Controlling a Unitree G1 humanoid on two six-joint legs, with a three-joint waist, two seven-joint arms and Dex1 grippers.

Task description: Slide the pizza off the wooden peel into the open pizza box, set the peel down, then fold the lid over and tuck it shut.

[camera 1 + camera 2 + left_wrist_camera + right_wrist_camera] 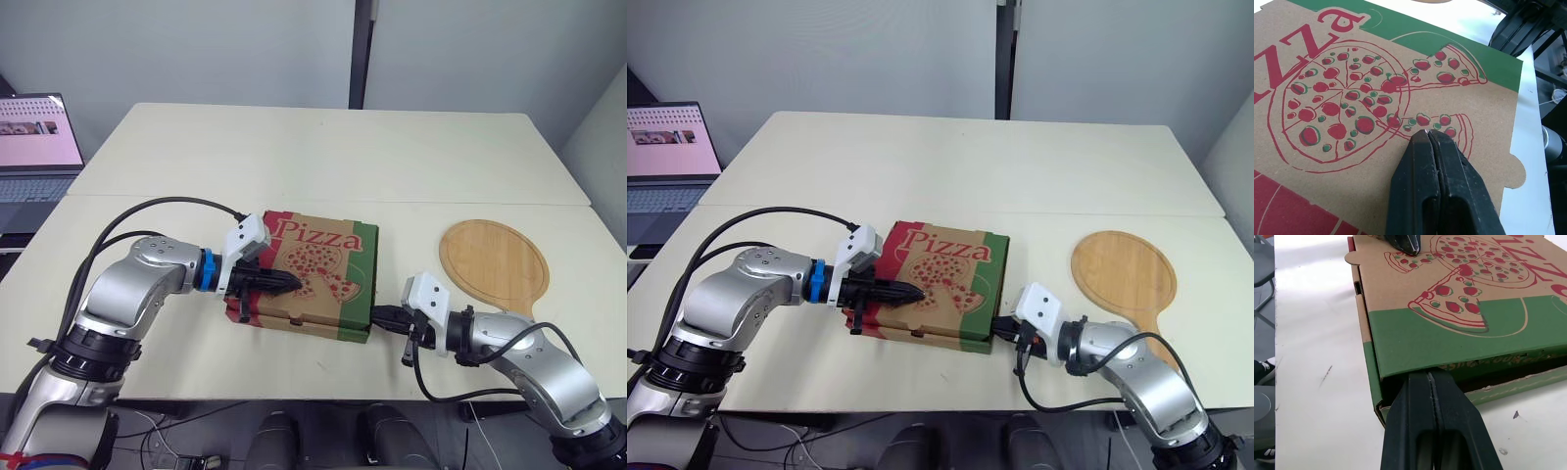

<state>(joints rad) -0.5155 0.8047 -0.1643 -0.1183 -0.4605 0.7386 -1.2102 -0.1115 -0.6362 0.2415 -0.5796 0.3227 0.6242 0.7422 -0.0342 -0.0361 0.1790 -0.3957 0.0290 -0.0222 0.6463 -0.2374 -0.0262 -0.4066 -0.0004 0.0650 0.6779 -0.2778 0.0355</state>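
Lid folded over on the brown cardboard pizza box with red-and-green print, both pincers at it.

The box is seen lying near the front of the pale counter. The left pincer, its black fingers pressed together, is laid on the lid's printed pizza drawing. The right pincer, likewise pressed together, is set with its tip against the lid's green edge, where a dark gap is left between lid and base. The round wooden peel is found flat on the counter, to the right of the box and apart from it. An open laptop is seen beyond the counter's left side.
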